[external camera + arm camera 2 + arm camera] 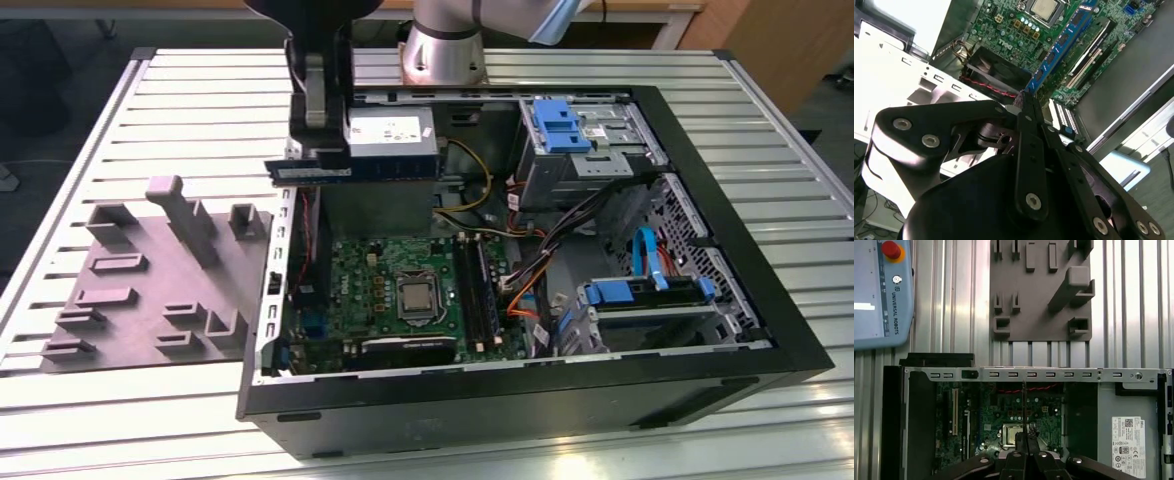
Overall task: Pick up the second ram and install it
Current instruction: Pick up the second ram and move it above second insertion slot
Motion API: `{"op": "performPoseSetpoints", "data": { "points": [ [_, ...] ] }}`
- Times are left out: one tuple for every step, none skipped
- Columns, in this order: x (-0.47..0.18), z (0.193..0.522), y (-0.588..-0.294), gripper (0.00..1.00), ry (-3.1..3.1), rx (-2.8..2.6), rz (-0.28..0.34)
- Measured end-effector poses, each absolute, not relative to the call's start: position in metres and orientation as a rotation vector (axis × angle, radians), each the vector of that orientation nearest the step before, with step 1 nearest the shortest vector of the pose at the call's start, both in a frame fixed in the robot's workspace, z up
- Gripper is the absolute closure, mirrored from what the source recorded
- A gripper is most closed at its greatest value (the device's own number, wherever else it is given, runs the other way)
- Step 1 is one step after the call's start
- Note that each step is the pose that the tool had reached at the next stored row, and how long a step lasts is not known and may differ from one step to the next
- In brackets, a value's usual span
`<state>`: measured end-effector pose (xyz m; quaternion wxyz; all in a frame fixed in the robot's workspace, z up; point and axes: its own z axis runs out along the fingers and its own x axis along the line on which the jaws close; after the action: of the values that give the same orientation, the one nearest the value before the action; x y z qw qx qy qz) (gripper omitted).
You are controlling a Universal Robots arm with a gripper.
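Observation:
The second ram (pixel 310 172) is a slim blue-green stick with small black chips, and my gripper (pixel 318 160) is shut on it. It hangs level above the rear corner of the open computer case (pixel 534 400) on the exterior view's left, well above the motherboard (pixel 387 290). The second wrist view shows the ram (pixel 1059 47) reaching out from the gripper (pixel 1024 106) over the board. Seen edge-on in the first wrist view, the ram (pixel 1024 410) is a thin dark line beyond the gripper (pixel 1024 440). The long black memory slots (pixel 474 290) lie beside the processor (pixel 418 297).
A grey moulded tray (pixel 147 280) with raised blocks lies on the slatted table on the exterior view's left of the case. Inside the case are a power supply (pixel 394 140), blue drive brackets (pixel 561 125) and orange and black cables (pixel 527 265). A control pendant (pixel 881 290) lies on the table.

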<state>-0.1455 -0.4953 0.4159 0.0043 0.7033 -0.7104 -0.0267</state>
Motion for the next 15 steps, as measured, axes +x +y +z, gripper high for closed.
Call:
{"op": "performPoseSetpoints", "data": {
  "points": [
    [-0.1448,0.4156,-0.4952,0.89,-2.226,2.203,-0.084],
    [-0.1441,0.4153,-0.4952,0.89,-2.226,2.203,-0.084],
    [-0.1435,0.415,-0.4952,0.89,-2.226,2.203,-0.084],
    [-0.143,0.4148,-0.4952,0.89,-2.226,2.203,-0.084],
    [-0.1424,0.4146,-0.4953,0.89,-2.226,2.204,-0.084],
    [-0.1419,0.4143,-0.4952,0.89,-2.226,2.204,-0.084],
    [-0.1414,0.4141,-0.4952,0.89,-2.226,2.203,-0.084],
    [-0.1409,0.4139,-0.4952,0.89,-2.226,2.203,-0.084],
    [-0.1404,0.4136,-0.4953,0.89,-2.226,2.203,-0.084],
    [-0.1399,0.4134,-0.4953,0.89,-2.226,2.204,-0.084],
    [-0.1395,0.4132,-0.4952,0.89,-2.226,2.203,-0.084],
    [-0.139,0.4129,-0.4952,0.89,-2.226,2.203,-0.084],
    [-0.1386,0.4127,-0.4952,0.89,-2.226,2.203,-0.084],
    [-0.1381,0.4125,-0.4952,0.89,-2.226,2.203,-0.084],
    [-0.1377,0.4123,-0.4952,0.89,-2.226,2.203,-0.084]
  ]
}}
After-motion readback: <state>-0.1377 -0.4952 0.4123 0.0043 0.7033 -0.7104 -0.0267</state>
